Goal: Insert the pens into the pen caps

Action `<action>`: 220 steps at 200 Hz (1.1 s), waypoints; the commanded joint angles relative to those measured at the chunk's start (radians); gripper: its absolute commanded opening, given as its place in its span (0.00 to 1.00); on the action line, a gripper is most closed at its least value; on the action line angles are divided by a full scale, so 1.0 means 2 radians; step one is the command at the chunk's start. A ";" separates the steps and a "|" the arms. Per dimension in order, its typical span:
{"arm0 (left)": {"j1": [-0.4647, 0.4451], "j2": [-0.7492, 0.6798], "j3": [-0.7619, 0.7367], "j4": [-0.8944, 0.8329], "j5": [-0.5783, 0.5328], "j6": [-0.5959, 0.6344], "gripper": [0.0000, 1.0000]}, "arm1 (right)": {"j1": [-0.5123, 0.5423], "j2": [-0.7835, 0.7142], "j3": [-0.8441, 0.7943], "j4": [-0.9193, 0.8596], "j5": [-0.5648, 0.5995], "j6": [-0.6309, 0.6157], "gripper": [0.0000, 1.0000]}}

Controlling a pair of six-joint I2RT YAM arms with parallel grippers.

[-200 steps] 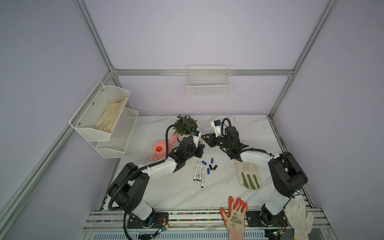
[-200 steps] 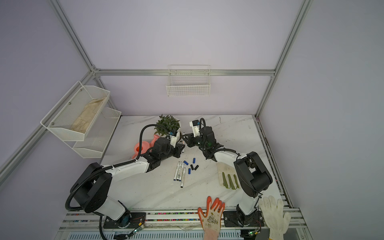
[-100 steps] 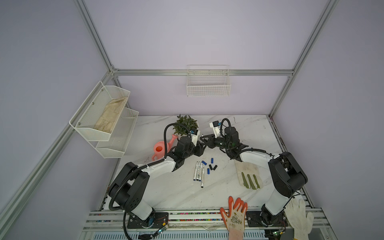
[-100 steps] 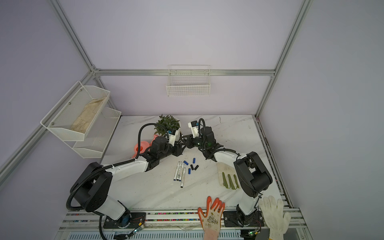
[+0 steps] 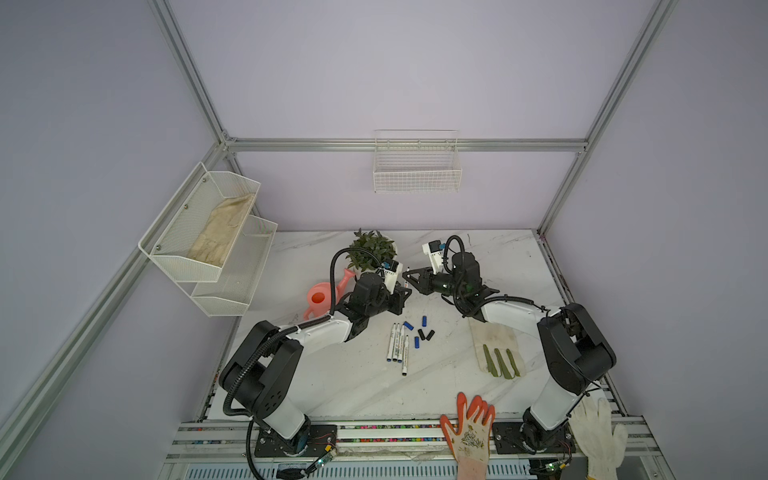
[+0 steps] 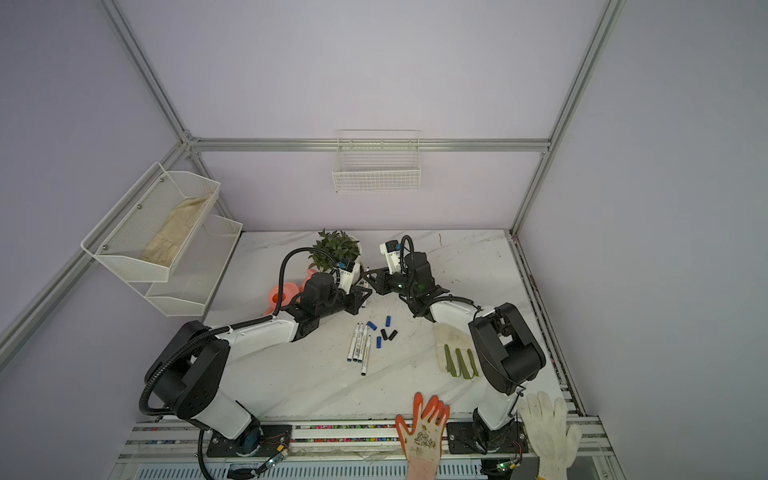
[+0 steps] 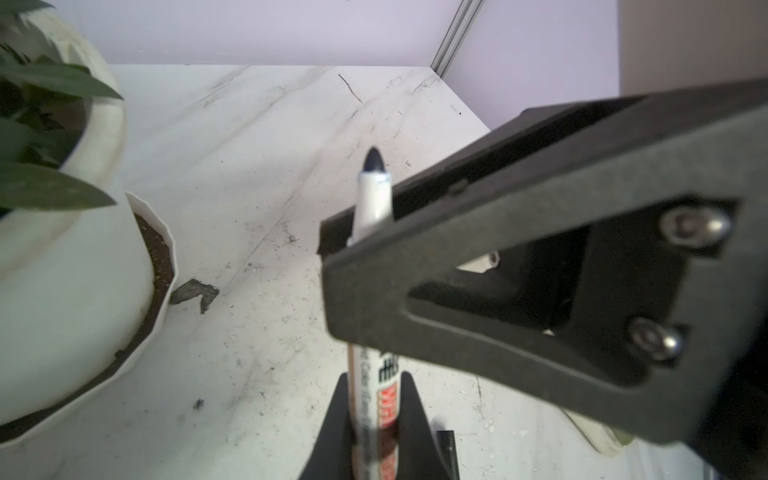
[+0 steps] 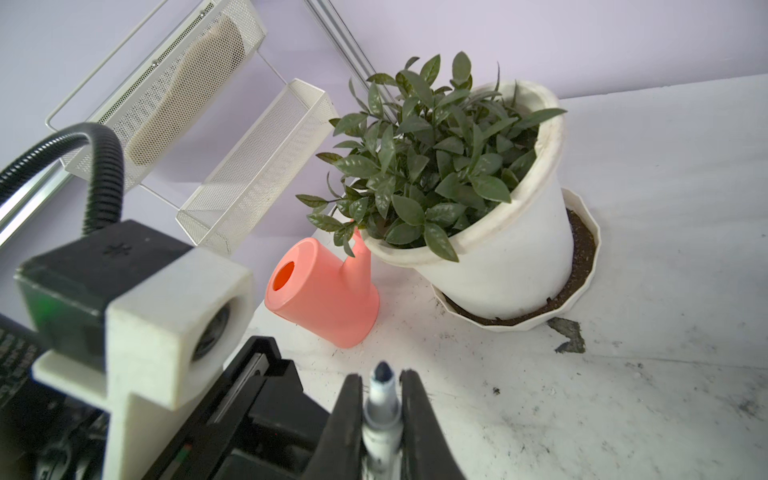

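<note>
Where the two arms meet above the back middle of the white marble tabletop, the left gripper and the right gripper both clamp one slim white marker pen with printed barrel text and a dark bare tip, held uncapped in the air. Seen from the left wrist view, the left gripper's black fingers press the printed barrel from both sides. Further along, the marker pen passes behind the right gripper's black finger, and its tip sticks out beyond. Seen from the right wrist view, the right fingers close on the pale neck just behind the tip. In both top views the two grippers are nose to nose, just in front of the green-leaved plant in a white plastic pot, with the coral-pink plastic watering can beside the left arm. Four more white pens lie side by side on the tabletop nearer the front, almost parallel, one reaching further forward than the rest. Just to their right lie the five loose pen caps, short plastic cylinders, three blue and two black, all apart from the pens. A pale fabric glove with green fingers lies flat beside the right arm. An orange rubber-palmed glove and a white knit glove rest at the front rail.
</note>
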 commanded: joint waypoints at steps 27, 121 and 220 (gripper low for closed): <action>0.004 -0.004 0.002 -0.008 -0.072 -0.031 0.00 | -0.006 -0.025 -0.020 -0.008 0.050 0.005 0.32; 0.002 -0.035 -0.023 -0.034 -0.176 -0.037 0.00 | 0.070 -0.019 -0.001 -0.316 0.310 -0.090 0.48; -0.011 -0.037 -0.031 -0.028 -0.185 -0.017 0.00 | 0.091 0.052 0.043 -0.400 0.326 -0.061 0.46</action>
